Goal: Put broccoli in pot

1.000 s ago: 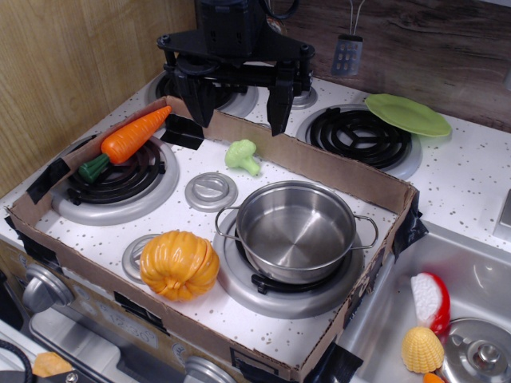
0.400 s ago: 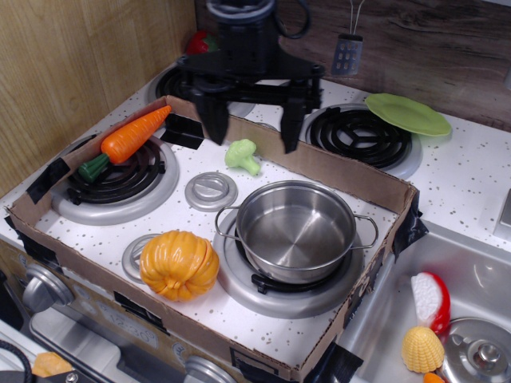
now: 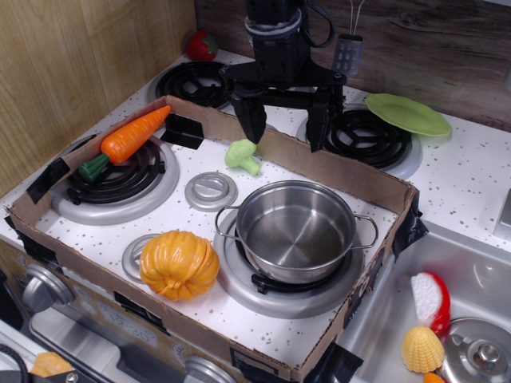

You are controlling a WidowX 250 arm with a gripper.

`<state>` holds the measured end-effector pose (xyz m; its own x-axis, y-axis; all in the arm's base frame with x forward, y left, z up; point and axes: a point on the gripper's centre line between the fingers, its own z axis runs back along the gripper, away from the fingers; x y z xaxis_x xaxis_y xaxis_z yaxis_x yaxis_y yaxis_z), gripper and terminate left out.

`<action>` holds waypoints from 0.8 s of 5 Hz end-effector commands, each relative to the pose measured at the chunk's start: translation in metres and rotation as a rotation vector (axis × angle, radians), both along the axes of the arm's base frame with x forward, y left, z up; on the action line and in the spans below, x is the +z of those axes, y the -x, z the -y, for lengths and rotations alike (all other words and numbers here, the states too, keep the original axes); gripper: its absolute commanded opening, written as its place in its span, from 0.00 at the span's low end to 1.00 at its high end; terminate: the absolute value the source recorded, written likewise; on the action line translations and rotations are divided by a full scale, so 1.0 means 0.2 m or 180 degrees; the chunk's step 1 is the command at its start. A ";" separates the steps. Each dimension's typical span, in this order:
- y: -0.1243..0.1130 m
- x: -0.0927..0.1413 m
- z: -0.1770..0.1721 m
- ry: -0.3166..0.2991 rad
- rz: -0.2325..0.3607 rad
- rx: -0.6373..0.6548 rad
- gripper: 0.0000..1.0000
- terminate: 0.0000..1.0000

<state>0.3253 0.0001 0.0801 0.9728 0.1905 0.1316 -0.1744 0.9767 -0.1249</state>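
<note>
While the pot (image 3: 295,231) sits unmoved and empty on the near right burner, we see the broccoli (image 3: 243,155) where it was, lying beyond it by the cardboard wall. Farther back, the gripper (image 3: 286,128) has shifted right, fingers spread wide, holding nothing.
</note>
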 end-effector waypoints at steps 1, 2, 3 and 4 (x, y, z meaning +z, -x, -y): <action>-0.09 0.04 -0.16 -0.0164 0.0222 -0.0184 1.00 0.00; -0.11 0.02 -0.26 -0.0187 0.0225 -0.0203 1.00 0.00; -0.15 -0.03 -0.33 -0.0239 0.0215 -0.0245 1.00 0.00; -0.20 -0.09 -0.33 -0.0202 0.0176 -0.0357 1.00 0.00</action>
<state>0.3568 0.0650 0.0410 0.9870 0.0826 0.1375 -0.0720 0.9941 -0.0809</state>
